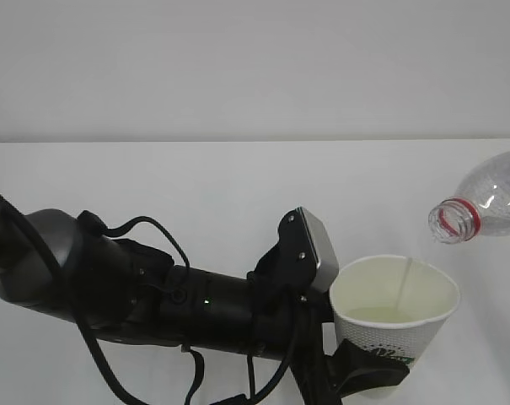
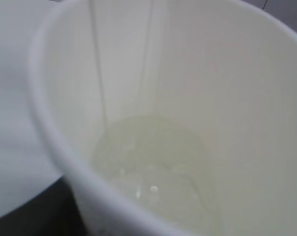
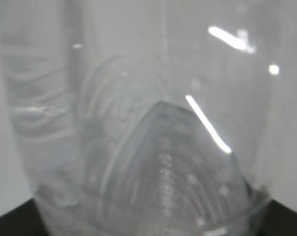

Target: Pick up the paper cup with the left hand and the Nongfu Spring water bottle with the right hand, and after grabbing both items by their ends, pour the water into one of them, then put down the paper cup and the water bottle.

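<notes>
A: Status on the paper cup (image 1: 395, 314)?
B: Upright at lower right of the exterior view, held off the white table (image 1: 195, 181). The left hand (image 1: 366, 371) clamps it low on the side wall, black fingers around the green print. Grey block on the wrist sits just beside the rim.
A: Anything in it?
B: Yes. Left wrist view looks straight into it: shallow pool of water (image 2: 153, 162) on the bottom, a few small bubbles. Wet streaks run down the inner wall.
A: Bottle?
B: The Nongfu Spring water bottle (image 1: 482, 202) is tipped roughly horizontal at the right edge, open mouth with the red neck ring pointing left and slightly down, above and to the right of the cup rim, not touching it.
A: Right hand?
B: Out of frame in the exterior view. Right wrist view is filled by clear ribbed plastic close up, so it's closed around the bottle's body; fingers themselves barely show.
</notes>
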Robot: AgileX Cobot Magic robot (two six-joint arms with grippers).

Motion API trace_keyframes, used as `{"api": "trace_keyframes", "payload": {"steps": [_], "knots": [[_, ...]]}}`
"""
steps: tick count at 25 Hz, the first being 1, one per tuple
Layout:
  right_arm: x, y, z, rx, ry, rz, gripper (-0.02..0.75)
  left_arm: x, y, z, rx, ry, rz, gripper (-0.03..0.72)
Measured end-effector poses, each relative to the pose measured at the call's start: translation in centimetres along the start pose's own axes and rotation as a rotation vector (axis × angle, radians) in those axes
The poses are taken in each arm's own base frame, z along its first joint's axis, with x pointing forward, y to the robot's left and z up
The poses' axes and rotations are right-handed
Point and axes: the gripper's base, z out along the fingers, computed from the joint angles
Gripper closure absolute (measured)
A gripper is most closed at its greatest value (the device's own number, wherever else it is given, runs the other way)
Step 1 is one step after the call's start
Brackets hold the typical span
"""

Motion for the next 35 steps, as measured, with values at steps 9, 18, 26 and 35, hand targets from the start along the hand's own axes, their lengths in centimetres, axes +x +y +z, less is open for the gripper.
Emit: {"api": "trace_keyframes", "payload": {"steps": [9, 18, 26, 35], "knots": [[0.0, 0.0, 0.0, 0.0, 0.0, -0.009, 0.269, 0.0, 0.0, 0.0, 0.0, 0.0, 0.0, 0.187], [0.0, 0.0, 0.0, 0.0, 0.0, -0.009, 0.27, 0.0, 0.0, 0.0, 0.0, 0.0, 0.0, 0.187], [0.0, 0.0, 0.0, 0.0, 0.0, -0.011, 0.27, 0.0, 0.0, 0.0, 0.0, 0.0, 0.0, 0.188], [0.0, 0.0, 0.0, 0.0, 0.0, -0.011, 0.27, 0.0, 0.0, 0.0, 0.0, 0.0, 0.0, 0.188]]}}
